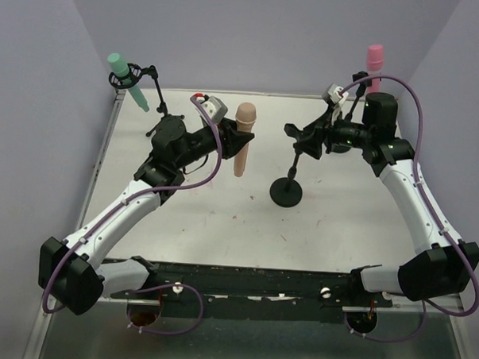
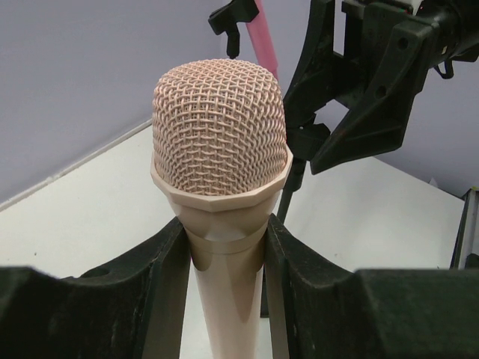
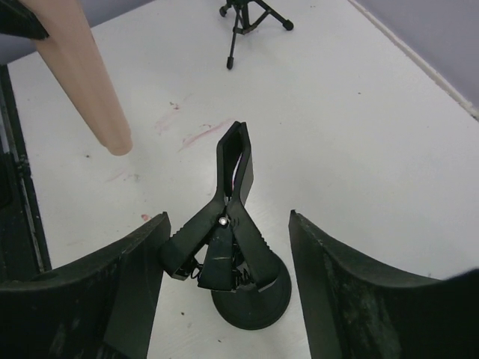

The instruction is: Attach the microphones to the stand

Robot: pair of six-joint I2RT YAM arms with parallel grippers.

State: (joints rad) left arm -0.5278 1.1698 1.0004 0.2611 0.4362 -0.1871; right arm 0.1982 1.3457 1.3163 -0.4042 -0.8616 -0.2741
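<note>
Microphone (image 2: 218,127) upright in left pincer (image 2: 224,247), clip (image 3: 228,217) apart

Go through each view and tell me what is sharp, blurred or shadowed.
Top external: even light, faint shadows on the table, nothing blurred. Left wrist: the peach microphone has crisp mesh; the left gripper's fingers are dark and soft. Right wrist: the stand's clip is sharp, the right gripper's fingers blurred.

left pincer (image 1: 232,140) holds peach microphone (image 1: 245,116) upright beside round-based stand (image 1: 286,194).
</note>
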